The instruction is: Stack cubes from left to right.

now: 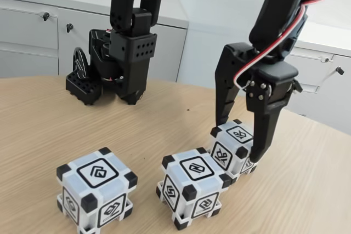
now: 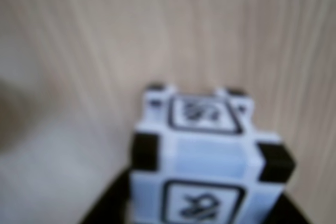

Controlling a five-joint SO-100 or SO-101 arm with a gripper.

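Three white cubes with black corners and glyph faces stand on the wooden table in the fixed view: a left cube [image 1: 97, 193], a middle cube [image 1: 193, 186] and a right cube [image 1: 236, 146] that touches the middle one. My gripper [image 1: 239, 142] comes down from above and straddles the right cube. One finger is behind its far left side, and the other finger [image 1: 262, 141] presses on its right side. The cube rests on the table. In the wrist view this cube [image 2: 206, 156] is close and blurred between the dark jaws.
The base of my black arm [image 1: 127, 42] stands on the table at the back left. White cabinets [image 1: 33, 31] run behind the table. The curved table edge [image 1: 329, 127] passes to the right of the gripper. Bare wood [image 1: 44, 130] lies at the left.
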